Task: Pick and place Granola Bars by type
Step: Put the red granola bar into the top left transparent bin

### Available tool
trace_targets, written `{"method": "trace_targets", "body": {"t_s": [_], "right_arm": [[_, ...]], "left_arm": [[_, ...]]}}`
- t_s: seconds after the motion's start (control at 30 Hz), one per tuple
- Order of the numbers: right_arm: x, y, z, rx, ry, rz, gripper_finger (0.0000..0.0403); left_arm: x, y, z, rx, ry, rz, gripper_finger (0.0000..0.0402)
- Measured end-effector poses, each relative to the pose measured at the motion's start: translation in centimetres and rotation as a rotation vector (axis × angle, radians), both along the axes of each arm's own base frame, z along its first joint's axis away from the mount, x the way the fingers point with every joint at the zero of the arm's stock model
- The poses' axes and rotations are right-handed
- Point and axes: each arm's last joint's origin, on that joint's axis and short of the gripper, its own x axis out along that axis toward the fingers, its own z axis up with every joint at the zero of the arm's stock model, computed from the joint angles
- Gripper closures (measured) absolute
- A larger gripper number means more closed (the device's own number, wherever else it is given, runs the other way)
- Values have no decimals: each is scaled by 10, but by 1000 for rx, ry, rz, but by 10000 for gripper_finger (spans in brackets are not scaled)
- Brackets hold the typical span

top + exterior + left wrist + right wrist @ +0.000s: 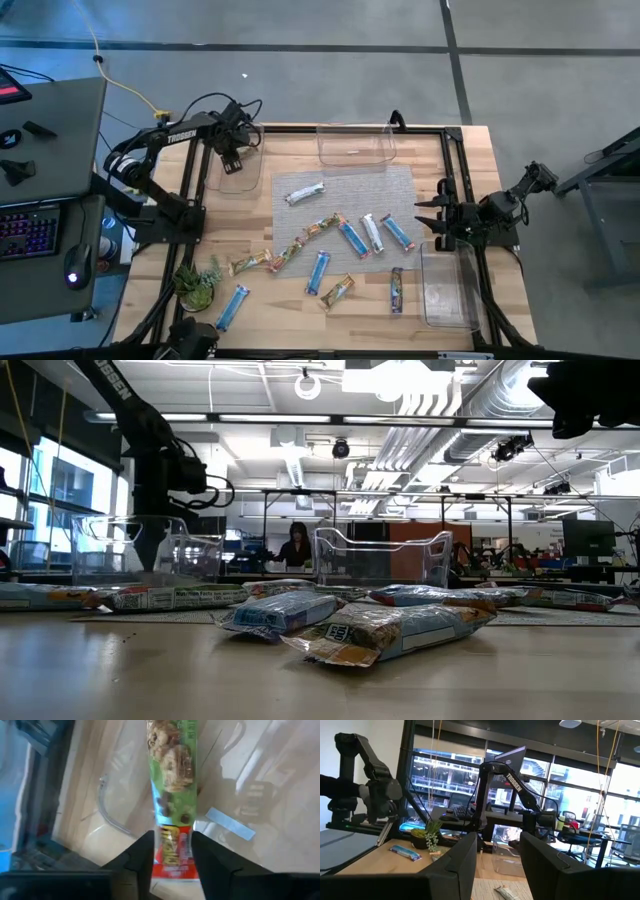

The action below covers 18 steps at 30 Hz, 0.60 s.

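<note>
Now | left gripper [172, 857] clamps green granola bar [172, 785] over bin [238, 175] | right gripper [497, 855] parted, empty

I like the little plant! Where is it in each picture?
High: plant at bottom left.
Low: not in it.
Left wrist: not in it; left gripper holds a green bar.
Right wrist: left of middle.
Shared landmark: the blue bar beside it, in high and right wrist.

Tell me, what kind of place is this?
Probably a robotics lab in an open office: exposed ceiling pipes, rows of desks with monitors, and a wooden table with two robot arms sorting snack bars.
</note>
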Motion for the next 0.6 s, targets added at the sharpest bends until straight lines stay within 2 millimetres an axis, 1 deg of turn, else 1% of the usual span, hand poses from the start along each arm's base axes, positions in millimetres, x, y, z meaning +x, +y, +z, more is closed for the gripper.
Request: {"method": "trace_targets", "body": {"t_s": [0.2, 0.3, 0.37, 0.43, 0.53, 0.6], "right_arm": [[0, 0, 0, 11, -1, 6, 269], [0, 0, 0, 21, -1, 10, 269], [0, 0, 0, 22, -1, 10, 269], [0, 0, 0, 17, -4, 10, 269], [-1, 0, 3, -10, -31, 15, 269], [-2, 0, 5, 3, -58, 25, 269]], "left_arm": [[1, 1, 1, 9, 13, 17, 211], [7, 2, 14, 23, 30, 4, 201], [12, 2, 28, 28, 23, 19, 201], [19, 3, 46, 43, -41, 48, 203], [25, 1, 79, 54, -171, 61, 207], [28, -2, 106, 87, -271, 59, 210]]}}
